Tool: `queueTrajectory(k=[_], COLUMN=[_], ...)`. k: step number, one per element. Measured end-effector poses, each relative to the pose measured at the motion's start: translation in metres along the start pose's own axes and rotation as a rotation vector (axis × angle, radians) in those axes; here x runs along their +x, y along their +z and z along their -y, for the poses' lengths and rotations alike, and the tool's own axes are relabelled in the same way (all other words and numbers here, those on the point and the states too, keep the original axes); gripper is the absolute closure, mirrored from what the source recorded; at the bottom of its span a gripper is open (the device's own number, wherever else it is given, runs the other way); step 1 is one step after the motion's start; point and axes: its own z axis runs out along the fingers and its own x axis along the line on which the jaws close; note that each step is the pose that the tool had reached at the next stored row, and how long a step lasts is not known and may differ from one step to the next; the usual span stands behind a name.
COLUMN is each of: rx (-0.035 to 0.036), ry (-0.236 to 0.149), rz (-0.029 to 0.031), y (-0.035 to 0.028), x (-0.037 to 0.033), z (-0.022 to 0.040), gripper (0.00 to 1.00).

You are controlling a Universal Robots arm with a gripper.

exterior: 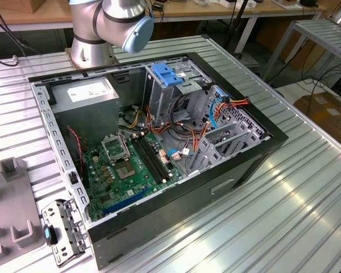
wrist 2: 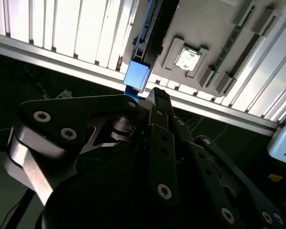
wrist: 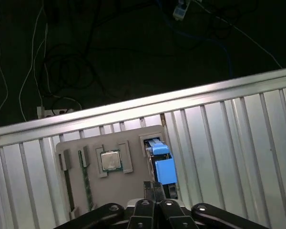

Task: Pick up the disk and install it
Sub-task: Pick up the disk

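Inside the open case [exterior: 159, 227], the far and the exterior view's right side are being crowded by loose cables [exterior: 159, 128], a tilted grey bracket [exterior: 221, 142] and the drive cage [exterior: 159, 96]. Clear room is being left above the motherboard [exterior: 125, 170]. In both wrist views, the disk [wrist: 162, 164] [wrist 2: 136, 76] is being hemmed by the raised blocks [wrist: 128, 152] [wrist 2: 169, 52] of the grey tray [wrist: 128, 188] [wrist 2: 205, 28].

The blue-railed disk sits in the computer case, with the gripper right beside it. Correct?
Not quite: the disk stands in the grey tray, beside a processor chip, as the first wrist view shows. The gripper is right beside it.
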Motion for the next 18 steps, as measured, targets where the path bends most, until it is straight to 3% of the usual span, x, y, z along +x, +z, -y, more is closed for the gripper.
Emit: queueTrajectory(k=[16,18], rx=[0.0001,0.0007], ry=[-0.007,-0.053], rz=[-0.0003,-0.002], y=[0.0,0.0025], x=[0.0,-0.0003], z=[0.0,0.0001], gripper=[0.89,0.89])
